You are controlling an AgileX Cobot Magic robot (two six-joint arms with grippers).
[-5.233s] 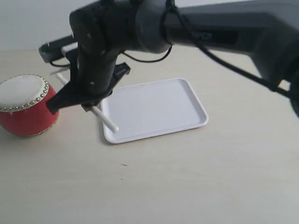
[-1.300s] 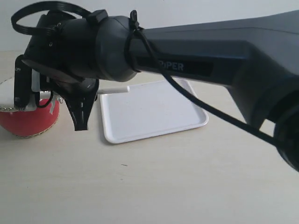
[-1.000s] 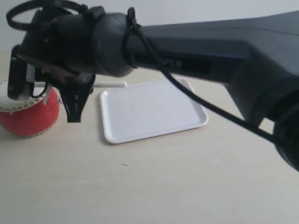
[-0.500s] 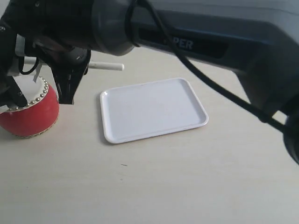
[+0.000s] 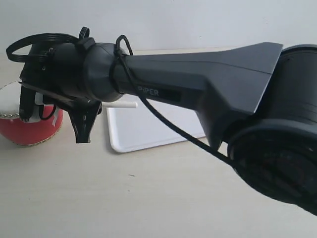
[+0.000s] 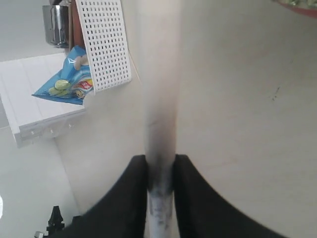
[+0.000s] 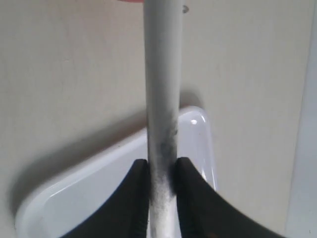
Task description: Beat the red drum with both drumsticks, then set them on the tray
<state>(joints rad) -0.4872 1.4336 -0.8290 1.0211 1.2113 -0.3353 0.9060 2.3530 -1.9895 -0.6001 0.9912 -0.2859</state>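
Observation:
The red drum [image 5: 30, 127] stands at the far left, its cream skin partly behind the arm. The white tray [image 5: 148, 130] lies just right of it, half covered by the big dark right arm. My right gripper [image 5: 83, 138] hangs between the drum and the tray, shut on a cream drumstick [image 5: 122, 105] whose end pokes out over the tray's left edge. In the right wrist view the gripper [image 7: 162, 164] clamps that stick [image 7: 162, 74] above a tray corner [image 7: 200, 134]. My left gripper [image 6: 160, 162] is shut on the other drumstick [image 6: 159, 84] over bare table, with the drum's rim [image 6: 299, 4] at the frame's corner.
A white perforated basket [image 6: 104, 44], a blue snack bag [image 6: 64, 84] and a metal cup [image 6: 57, 25] sit near the table's edge. A black cable loop [image 5: 29, 42] rides on the right arm's wrist. Bare beige table [image 5: 124, 198] lies toward the front.
The right arm was raised half a second ago and has swung back down. Its stick's free end has dropped from well above the tray to just over the tray's left edge.

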